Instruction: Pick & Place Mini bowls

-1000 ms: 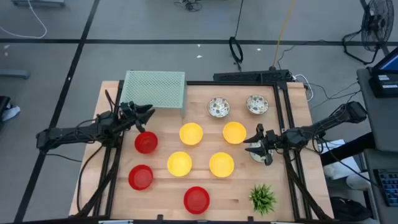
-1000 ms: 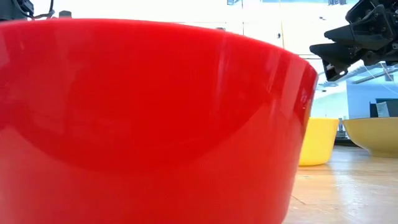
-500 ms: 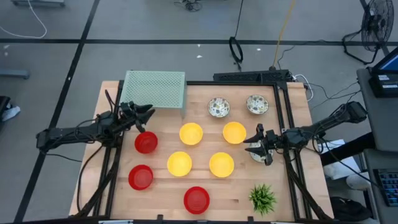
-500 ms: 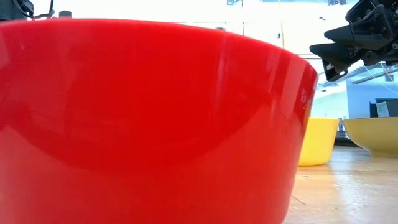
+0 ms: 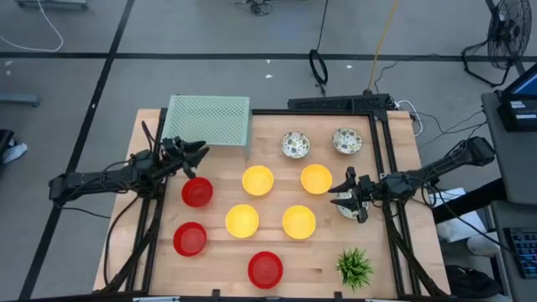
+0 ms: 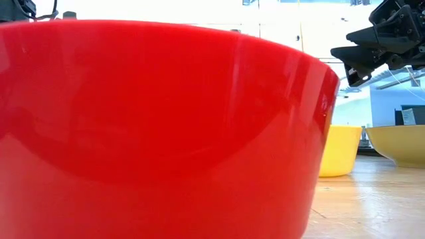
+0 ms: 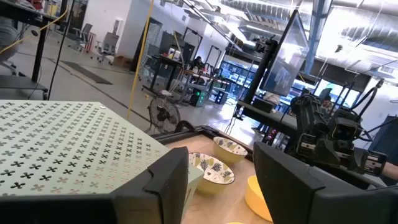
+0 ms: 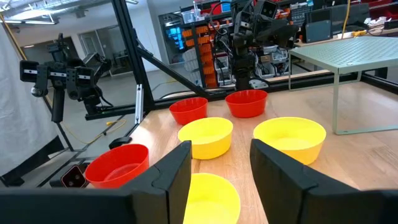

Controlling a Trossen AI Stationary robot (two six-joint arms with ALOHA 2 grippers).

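Observation:
In the high view, four yellow bowls [image 5: 258, 179] [image 5: 315, 179] [image 5: 242, 220] [image 5: 299, 221] rest base-down mid-table. Three red bowls [image 5: 196, 192] [image 5: 190, 239] [image 5: 265, 268] sit to their left and near side. Two white patterned bowls [image 5: 294, 144] [image 5: 346, 141] stand toward the far edge; a third [image 5: 348, 209] is partly hidden under my right gripper [image 5: 340, 192]. That gripper is open, hovering beside the far-right yellow bowl. My left gripper [image 5: 198, 152] is open, above the table between the green stand and the far red bowl. In the low view the near red bowl [image 6: 159, 133] fills the picture.
A pale green perforated stand [image 5: 210, 119] occupies the far-left corner. A small green plant [image 5: 354, 267] sits near the near-right corner. Black frame rails run along the table's left and right sides. Bare wood shows between the near red bowl and the plant.

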